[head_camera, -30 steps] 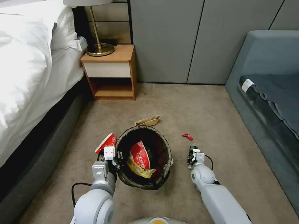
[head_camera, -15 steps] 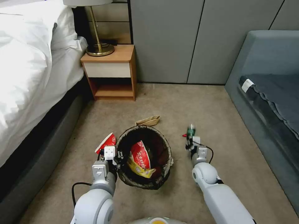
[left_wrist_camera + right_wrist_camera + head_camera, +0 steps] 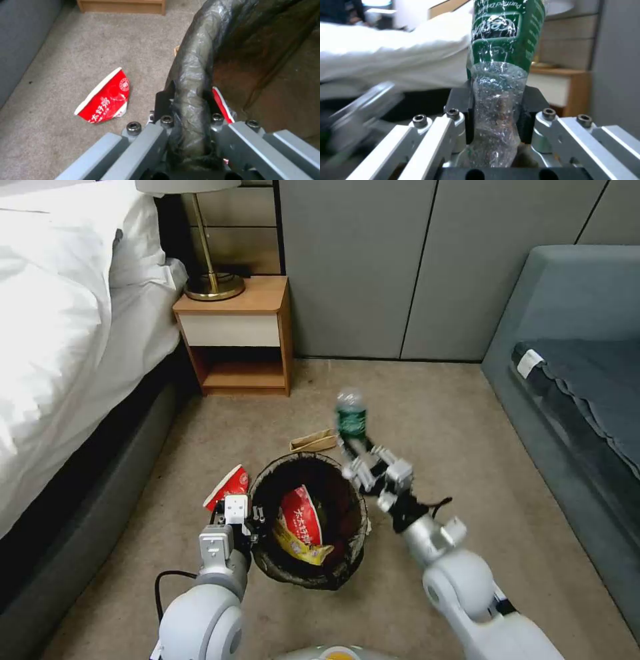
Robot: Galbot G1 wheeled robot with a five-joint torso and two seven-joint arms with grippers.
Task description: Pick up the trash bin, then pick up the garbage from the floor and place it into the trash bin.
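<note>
Right claw (image 3: 357, 457) grips the green bottle (image 3: 351, 420) beside the bin's (image 3: 310, 580) far rim; left claw (image 3: 248, 523) pinches the left rim.

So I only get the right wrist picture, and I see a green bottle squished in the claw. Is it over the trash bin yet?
Observer: Not quite. From the head view the right gripper holds the green bottle up by the far rim of the trash bin, and the bottle points away from it.
Operator: Who holds the bin?
Observer: The left gripper pinches the bin's bagged rim.
Operator: Is there more rubbish on the floor?
Observer: Yes, a crushed red-and-white cup lies on the carpet beside the bin.
</note>
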